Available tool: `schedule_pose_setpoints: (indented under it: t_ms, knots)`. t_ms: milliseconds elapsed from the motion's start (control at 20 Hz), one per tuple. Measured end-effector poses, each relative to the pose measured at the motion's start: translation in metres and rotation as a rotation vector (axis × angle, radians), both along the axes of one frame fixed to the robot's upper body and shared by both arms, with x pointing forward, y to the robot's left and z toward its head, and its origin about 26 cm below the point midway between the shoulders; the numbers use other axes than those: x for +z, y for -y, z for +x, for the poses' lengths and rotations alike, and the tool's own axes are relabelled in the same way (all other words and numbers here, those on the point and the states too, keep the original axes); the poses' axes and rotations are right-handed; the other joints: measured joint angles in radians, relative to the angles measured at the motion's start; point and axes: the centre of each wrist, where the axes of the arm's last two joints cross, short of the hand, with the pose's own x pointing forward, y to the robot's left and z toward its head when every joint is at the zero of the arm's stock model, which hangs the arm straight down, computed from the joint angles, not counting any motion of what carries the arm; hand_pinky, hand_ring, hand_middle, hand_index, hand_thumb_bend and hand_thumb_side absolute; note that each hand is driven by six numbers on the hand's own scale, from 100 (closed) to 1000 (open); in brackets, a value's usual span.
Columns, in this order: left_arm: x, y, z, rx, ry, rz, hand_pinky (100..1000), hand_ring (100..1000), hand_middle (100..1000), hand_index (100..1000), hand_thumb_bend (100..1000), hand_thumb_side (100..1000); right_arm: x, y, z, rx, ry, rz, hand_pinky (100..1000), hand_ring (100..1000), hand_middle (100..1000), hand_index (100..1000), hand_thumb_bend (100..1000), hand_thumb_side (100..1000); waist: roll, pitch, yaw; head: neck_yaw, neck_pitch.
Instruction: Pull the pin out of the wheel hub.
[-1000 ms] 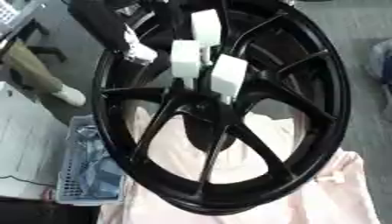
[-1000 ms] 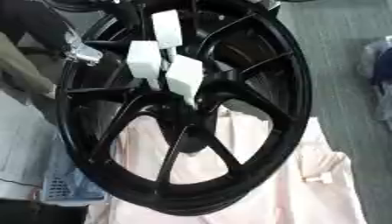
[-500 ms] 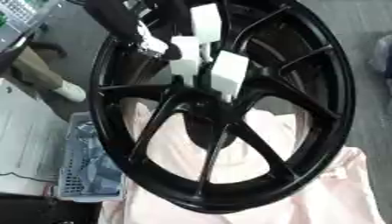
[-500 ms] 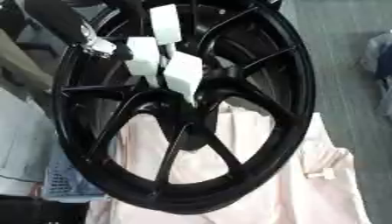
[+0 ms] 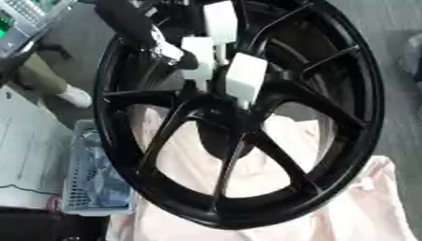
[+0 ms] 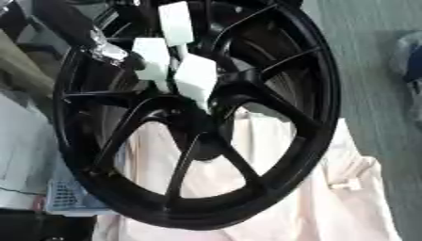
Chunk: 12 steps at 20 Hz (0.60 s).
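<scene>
Your left arm comes in from the upper left, and what shows of the left hand (image 5: 169,49) sits against the leftmost white block (image 5: 198,63) near the middle of the black wheel hub (image 5: 247,117). You cannot tell from either view whether the fingers are curled round that block or only resting beside it; the hand is dark against dark spokes, with just a silvery patch at the wrist to mark it. The right hand shows nowhere.

Three white blocks stand out from the hub's centre. The middle one (image 5: 220,21) rises highest and the right one (image 5: 246,77) sits lowest, nearest the spoke junction. Any of them may be the pin's handle, and you cannot say which.

The hub lies flat, face up, over a pale pink cloth (image 5: 346,207), and nothing visible braces it. In my judgement, pulling off the pin's own axis is the main risk: the hub could rock or slide on the cloth, or the pin could bind. If the fingers close on the block's corner only, they may slip off.

Part of the pin's shaft shows below the blocks, but its hole is hidden. The hub's top rim is cut off, and its lower edge hides where it meets the cloth.
</scene>
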Motion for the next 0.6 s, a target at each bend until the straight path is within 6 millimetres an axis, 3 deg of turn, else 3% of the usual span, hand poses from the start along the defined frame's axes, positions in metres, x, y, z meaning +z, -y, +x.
schedule_pose_setpoints:
  t_ms: [600]
  knots:
    - [-0.012, 0.003, 0.006, -0.015, -0.060, 0.004, 829, 797, 695, 820, 437, 518, 0.001, -0.002, 0.001, 0.003, 0.007, 0.019, 658, 797, 760, 742, 100, 546, 0.007, 0.003, -0.010, 0.000, 0.002]
